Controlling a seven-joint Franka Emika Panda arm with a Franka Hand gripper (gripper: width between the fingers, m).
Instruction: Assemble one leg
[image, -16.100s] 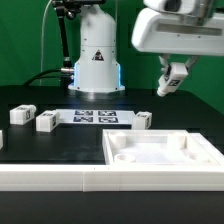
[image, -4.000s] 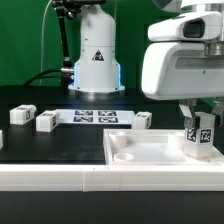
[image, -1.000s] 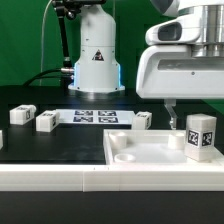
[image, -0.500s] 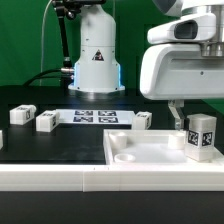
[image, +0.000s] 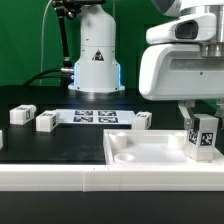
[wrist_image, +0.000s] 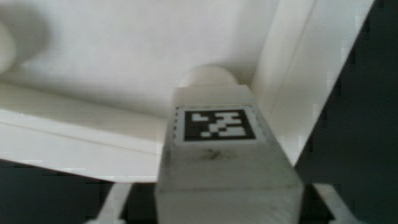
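My gripper is shut on a leg, a small white block with a black-and-white tag, and holds it upright. It stands in the corner of the large white tray-like part at the exterior view's right. In the wrist view the leg fills the middle, between the two fingers, with the tray's floor just beyond its tip.
Four more white legs lie on the black table: three at the exterior view's left and one behind the tray. The marker board lies in front of the robot base.
The gripper with the leg has moved well forward toward the exterior camera and a little lower into the tray's corner. The other parts have not moved.
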